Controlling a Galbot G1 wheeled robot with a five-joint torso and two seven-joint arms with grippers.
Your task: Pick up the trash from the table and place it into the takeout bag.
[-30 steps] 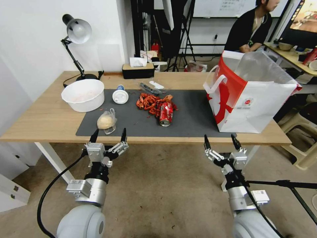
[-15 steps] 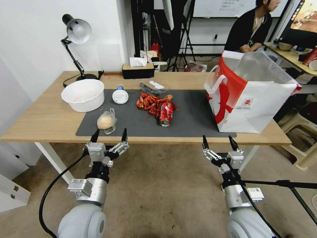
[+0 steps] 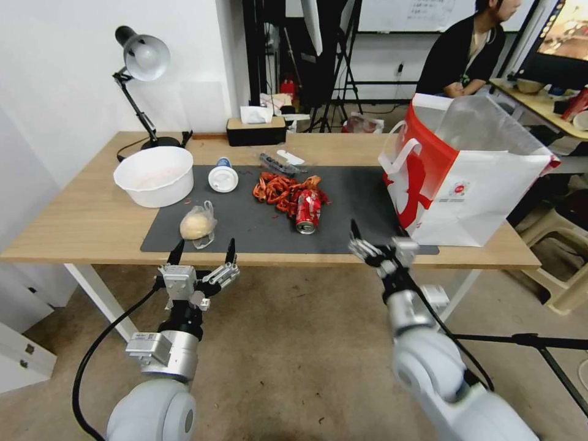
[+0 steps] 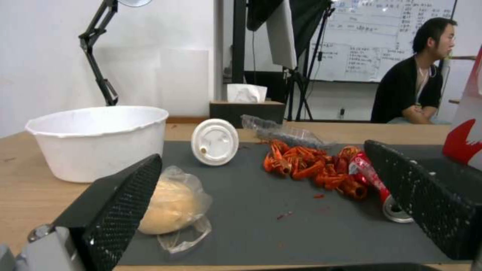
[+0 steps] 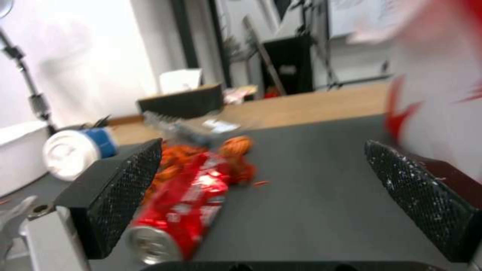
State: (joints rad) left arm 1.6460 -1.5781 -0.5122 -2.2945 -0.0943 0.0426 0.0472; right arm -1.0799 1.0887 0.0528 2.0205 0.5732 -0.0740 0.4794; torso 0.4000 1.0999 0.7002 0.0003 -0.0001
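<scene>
On the table (image 3: 86, 226), trash lies across the dark mat (image 3: 349, 214): a red soda can (image 3: 307, 211) on its side, a heap of red crayfish shells (image 3: 278, 185), a pale bun in a clear bag (image 3: 197, 223) and a white-lidded blue cup (image 3: 223, 177) tipped over. The white and red takeout bag (image 3: 471, 190) stands open at the mat's right end. My right gripper (image 3: 378, 240) is open at the table's front edge, just right of the can (image 5: 186, 210). My left gripper (image 3: 203, 251) is held open in front of the front edge, near the bun (image 4: 171, 203).
A white bowl (image 3: 153, 176) stands at the mat's left end. A clear plastic packet (image 3: 278, 164), a dark tissue box (image 3: 256, 130) and a desk lamp (image 3: 144, 61) sit farther back. A tripod leg (image 3: 527, 340) runs along the floor on the right.
My right arm has swung forward and left, from in front of the table to its front edge near the can. The left arm has stayed put.
</scene>
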